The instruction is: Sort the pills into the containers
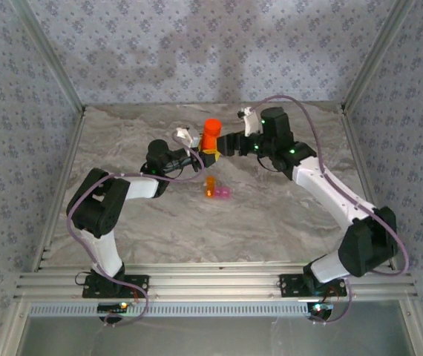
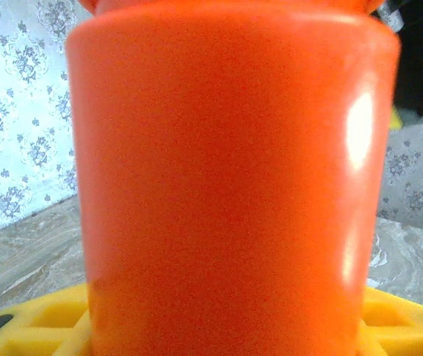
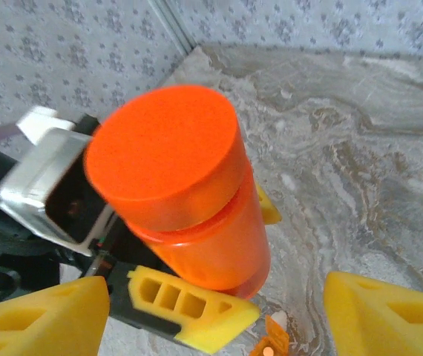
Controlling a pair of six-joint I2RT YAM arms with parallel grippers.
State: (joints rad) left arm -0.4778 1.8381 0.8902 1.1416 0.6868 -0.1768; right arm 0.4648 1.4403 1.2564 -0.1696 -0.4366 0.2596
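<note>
Early stage imo: my L gripper (image 1: 205, 155) clamps the orange pill bottle (image 1: 211, 136), cap still on, R gripper (image 1: 227, 143) spread open beside it, no pills out, containers (image 1: 217, 191) waiting mid-table, contents too small to tell.

We could read no text, label, brand or number: the orange-red bottle (image 3: 174, 193) showed plain plastic, the containers (image 1: 211, 187) were too small to tell, and the wallpaper (image 1: 197, 44) bore only flower sprigs.
</note>
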